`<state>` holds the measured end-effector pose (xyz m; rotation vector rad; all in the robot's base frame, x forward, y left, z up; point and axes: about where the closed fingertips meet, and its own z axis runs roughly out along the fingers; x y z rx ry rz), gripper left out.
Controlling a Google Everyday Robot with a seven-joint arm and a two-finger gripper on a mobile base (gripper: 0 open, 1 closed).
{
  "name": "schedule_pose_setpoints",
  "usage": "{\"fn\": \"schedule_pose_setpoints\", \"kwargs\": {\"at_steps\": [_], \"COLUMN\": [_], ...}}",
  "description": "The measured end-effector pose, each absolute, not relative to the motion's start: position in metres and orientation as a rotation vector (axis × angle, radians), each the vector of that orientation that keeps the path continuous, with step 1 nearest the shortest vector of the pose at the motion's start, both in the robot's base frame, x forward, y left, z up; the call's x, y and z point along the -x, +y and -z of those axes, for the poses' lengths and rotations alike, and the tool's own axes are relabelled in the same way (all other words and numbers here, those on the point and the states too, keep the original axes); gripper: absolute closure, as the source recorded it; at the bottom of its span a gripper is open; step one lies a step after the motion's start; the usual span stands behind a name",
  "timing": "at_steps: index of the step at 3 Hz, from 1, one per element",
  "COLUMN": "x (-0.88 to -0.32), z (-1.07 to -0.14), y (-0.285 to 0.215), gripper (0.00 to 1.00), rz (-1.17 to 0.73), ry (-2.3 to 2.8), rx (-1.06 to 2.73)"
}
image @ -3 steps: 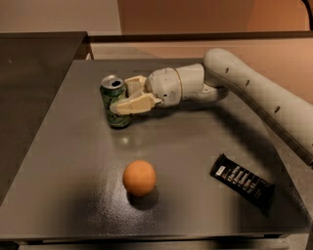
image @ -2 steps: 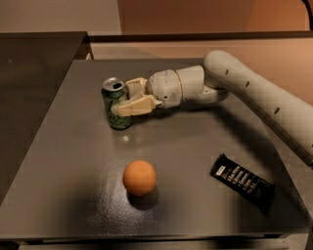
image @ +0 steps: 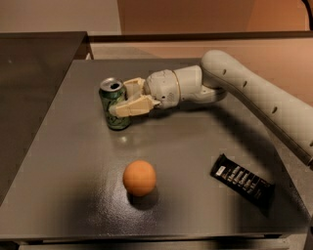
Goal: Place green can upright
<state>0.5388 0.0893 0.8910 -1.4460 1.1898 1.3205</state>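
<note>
Dark gray counter (image: 73,205), kinda dull sheen, with the tool (image: 119,96) over its back left. Off to the left there's a darker surface (image: 34,97), pale wall (image: 58,14) behind, orange-brown panel (image: 195,14) beside it.

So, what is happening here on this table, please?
A robot arm reaches in from the right. Its gripper is at the back left of the grey table, opening around a green can. The can stands upright with its base on the table. An orange ball lies nearer the front, and a black snack wrapper lies flat at the front right. Nothing touches either of them.
</note>
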Motion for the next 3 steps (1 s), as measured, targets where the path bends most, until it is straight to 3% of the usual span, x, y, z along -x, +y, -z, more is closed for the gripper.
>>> {"fn": "schedule_pose_setpoints", "kwargs": {"at_steps": [1,2,3], "x": [-0.5377,-0.5367,-0.5367], "z": [-0.8914,-0.8918,-0.8918], "y": [0.0915,0.0937,0.0938], "gripper": [0.13,0.0,0.0], "rz": [-1.323,-1.326,-1.327], "ry": [1.187,1.184,1.183], "rx": [1.449,1.453,1.453]}}
